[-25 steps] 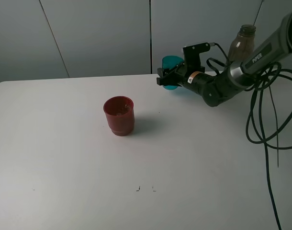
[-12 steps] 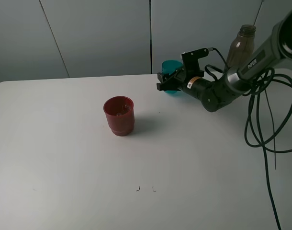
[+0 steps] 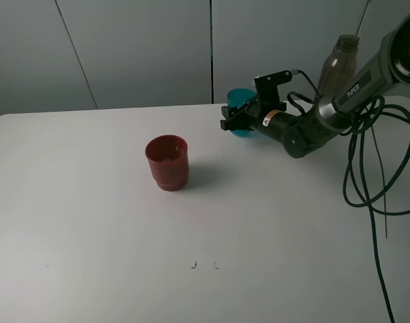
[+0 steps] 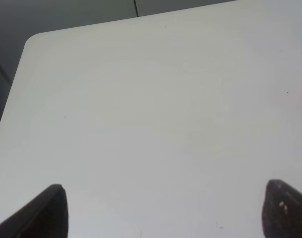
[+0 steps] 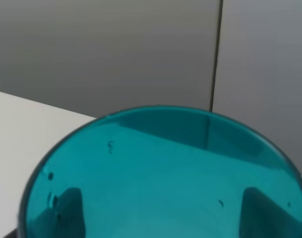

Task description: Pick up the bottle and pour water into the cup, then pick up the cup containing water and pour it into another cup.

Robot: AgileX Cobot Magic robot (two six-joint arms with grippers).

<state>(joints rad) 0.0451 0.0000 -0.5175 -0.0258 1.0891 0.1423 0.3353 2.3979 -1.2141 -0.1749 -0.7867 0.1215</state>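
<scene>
The white tabletop (image 3: 91, 235) fills most of the exterior high view. From the 3 o'clock edge the right arm (image 3: 339, 101) reaches in toward the back, black cables (image 3: 373, 161) looping down beside it. The bottle (image 3: 339, 62) stands upright at about 1 o'clock, behind the arm, its lower part hidden by it. The red cup (image 3: 168, 162) stands upright near the centre, slightly toward 10 o'clock, well apart from everything else. The teal cup (image 3: 242, 111) is at about 1 o'clock by the far edge, pinched in the right gripper (image 3: 237, 118); in the right wrist view the cup (image 5: 161, 173) fills the frame with a dark fingertip (image 5: 69, 206) showing through each side wall. The left gripper (image 4: 163, 210) hangs over bare tabletop with its fingertips (image 4: 47, 210) spread wide, holding nothing.
</scene>
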